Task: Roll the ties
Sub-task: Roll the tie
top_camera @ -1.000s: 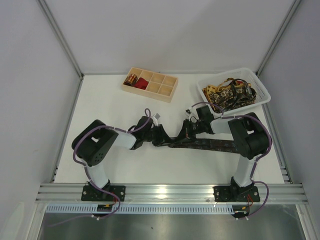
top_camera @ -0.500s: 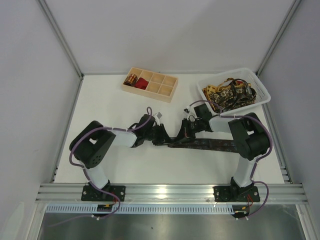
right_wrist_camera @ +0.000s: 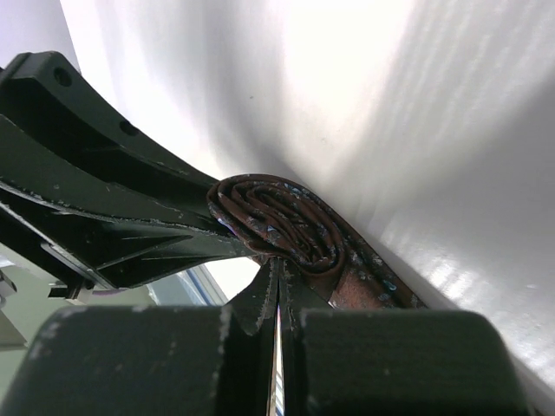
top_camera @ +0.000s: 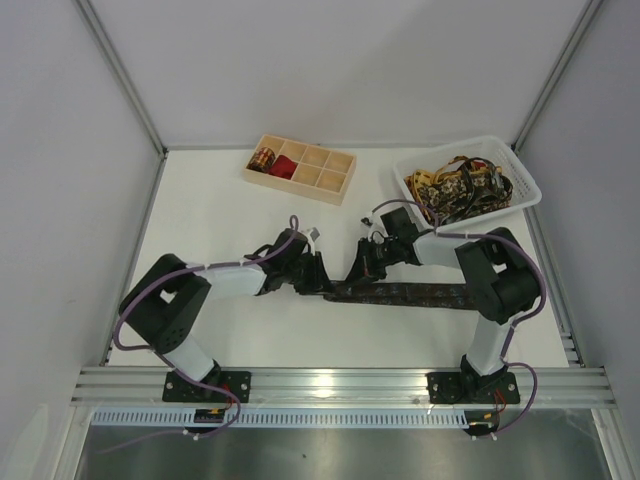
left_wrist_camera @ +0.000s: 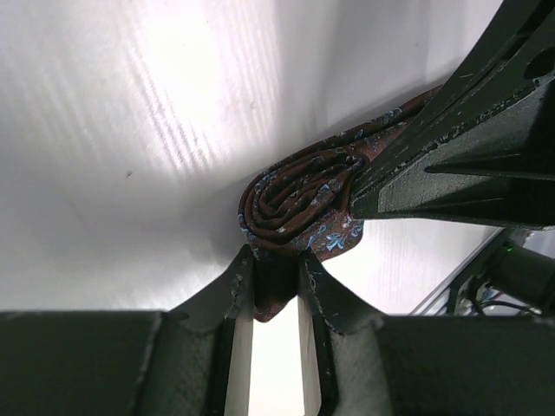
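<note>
A dark brown tie (top_camera: 420, 293) with small blue marks lies flat across the table, and its left end is wound into a loose coil (left_wrist_camera: 299, 201). My left gripper (left_wrist_camera: 276, 267) is shut on a fold at the edge of that coil, with fabric filling the gap between its fingers. From the opposite side, my right gripper (right_wrist_camera: 279, 267) is shut, its tips pressed against the coil (right_wrist_camera: 282, 221); no fabric shows between them. In the top view the left gripper (top_camera: 318, 272) and the right gripper (top_camera: 362, 268) meet at mid-table.
A pale wooden compartment tray (top_camera: 330, 172) at the back holds a gold-and-black coil (top_camera: 262, 158) and a red coil (top_camera: 283, 167). A white basket (top_camera: 520, 172) at the back right holds a tangle of patterned ties (top_camera: 455, 185).
The left arm's elbow has swung out to the left and lower. The left gripper has edged slightly to the left, and the tie's flat length now lies straighter.
</note>
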